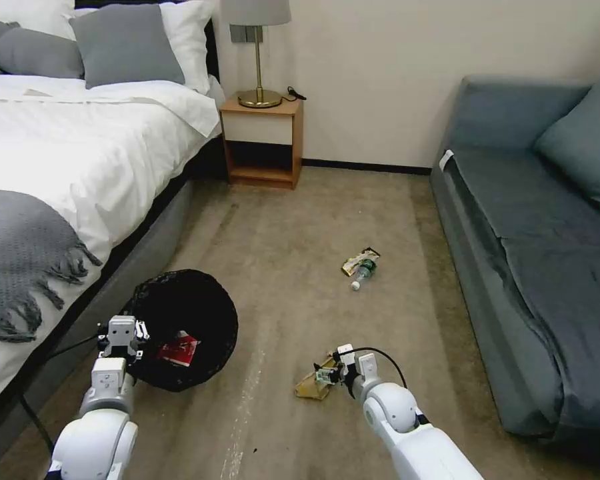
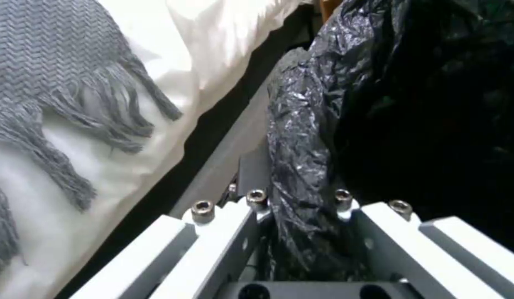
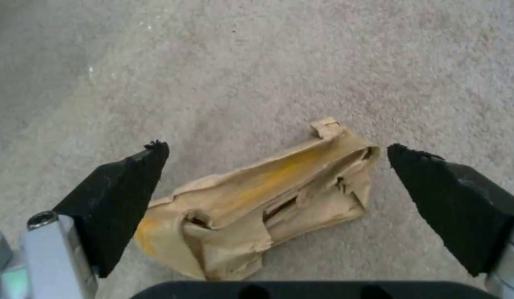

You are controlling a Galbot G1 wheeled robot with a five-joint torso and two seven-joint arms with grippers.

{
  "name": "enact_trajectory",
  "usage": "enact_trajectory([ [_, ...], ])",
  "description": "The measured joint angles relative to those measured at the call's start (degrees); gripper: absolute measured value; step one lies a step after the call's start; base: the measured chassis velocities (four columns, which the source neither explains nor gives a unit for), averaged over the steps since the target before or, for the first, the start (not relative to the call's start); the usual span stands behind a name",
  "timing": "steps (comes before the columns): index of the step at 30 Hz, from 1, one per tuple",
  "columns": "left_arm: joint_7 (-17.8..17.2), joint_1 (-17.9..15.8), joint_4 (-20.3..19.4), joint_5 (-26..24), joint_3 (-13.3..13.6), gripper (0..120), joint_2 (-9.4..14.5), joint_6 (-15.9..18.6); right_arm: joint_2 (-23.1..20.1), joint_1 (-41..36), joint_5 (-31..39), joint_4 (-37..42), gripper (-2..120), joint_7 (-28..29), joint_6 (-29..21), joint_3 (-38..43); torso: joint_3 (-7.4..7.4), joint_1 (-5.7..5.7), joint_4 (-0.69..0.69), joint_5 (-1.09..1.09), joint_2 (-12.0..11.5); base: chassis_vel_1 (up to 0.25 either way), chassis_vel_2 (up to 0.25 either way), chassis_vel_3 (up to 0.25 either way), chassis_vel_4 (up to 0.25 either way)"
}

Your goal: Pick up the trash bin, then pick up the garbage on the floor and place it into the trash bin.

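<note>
The trash bin, lined with a crinkly black plastic bag, sits tilted beside the bed, its mouth facing the camera in the head view, and a red-and-white snack packet lies inside it. The left gripper is clamped on the bin's near rim; in the left wrist view the bag-covered rim passes between its two white fingers. To the right on the floor, the crumpled tan paper lies flat, and the right gripper hangs just above it with its jaws spread wide, one black pad to either side of the paper and neither touching it. Farther off toward the middle of the room, the small clear bottle with a green label and white cap lies on its side, touching the gold-silver foil wrapper. A grey-blue sofa runs along the right, and a wooden nightstand with a brass lamp stands against the far wall next to the bed's head.
</note>
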Motion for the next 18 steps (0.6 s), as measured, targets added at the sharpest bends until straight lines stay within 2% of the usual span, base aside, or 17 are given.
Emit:
enact_trajectory([
  [9, -0.12, 1.48, -1.49, -0.42, -0.95, 4, 0.78, 0.17, 0.85, 0.67, -2.41, -4.25, 100, 0.09, 1.75, 0.23, 0.0, 0.0, 0.0, 0.0, 0.0, 0.0, 0.0, 0.0, 0.0],
  [18, -0.04, 2.66, -2.35, -0.37, -1.2, 4, 0.13, -0.08, 1.36, 1.1, -3.7, -6.63, 100, -0.83, 2.46, 0.06, 0.0, 0.0, 0.0, 0.01, 0.0, 0.0, 0.0, 0.0, 0.0],
])
